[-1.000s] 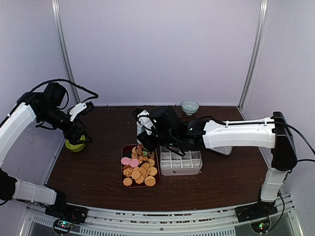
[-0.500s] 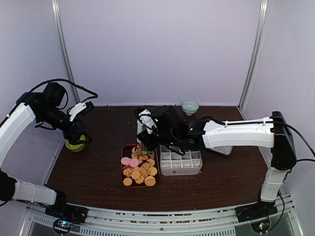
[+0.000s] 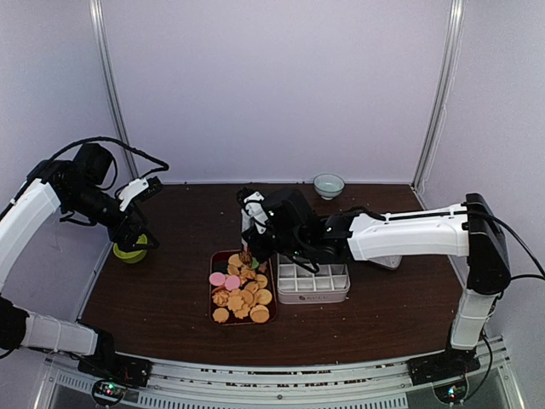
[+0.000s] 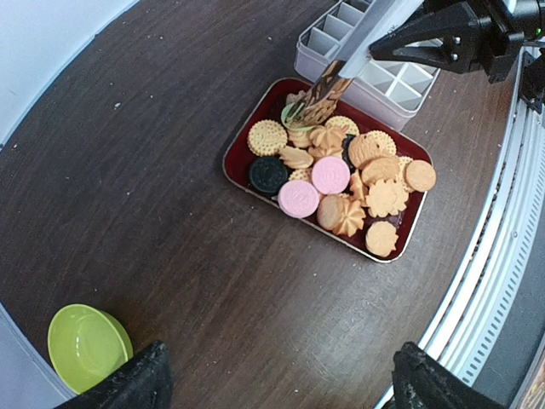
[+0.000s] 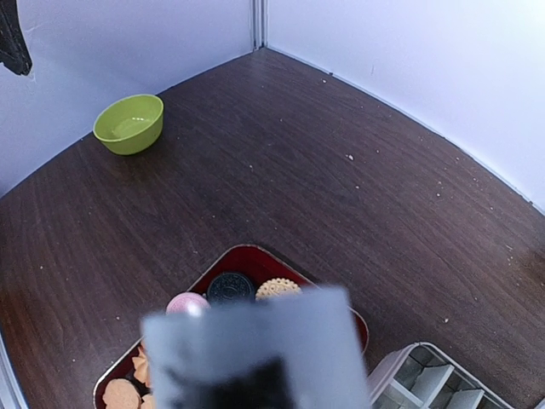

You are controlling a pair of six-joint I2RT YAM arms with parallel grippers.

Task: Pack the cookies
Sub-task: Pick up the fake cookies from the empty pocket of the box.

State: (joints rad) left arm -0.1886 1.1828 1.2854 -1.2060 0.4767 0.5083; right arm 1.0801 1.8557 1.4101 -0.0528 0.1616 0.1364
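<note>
The cookies lie heaped in a dark red tray: mostly golden round and flower-shaped ones, two pink, two dark brown. From above the cookies fill the tray at the table's middle. My right gripper is shut on metal tongs. The tongs' tips reach down into the far end of the heap, beside a green cookie. In the right wrist view the tongs are a grey blur hiding the jaws. My left gripper hangs open and empty, high over the table's left.
A white compartment box stands right of the tray. A green bowl sits at the left edge under the left gripper. A pale bowl is at the back wall. A clear container lies behind the right arm.
The right gripper has squeezed the tongs narrower and shifted slightly over the tray's far end. The left arm has not moved.
</note>
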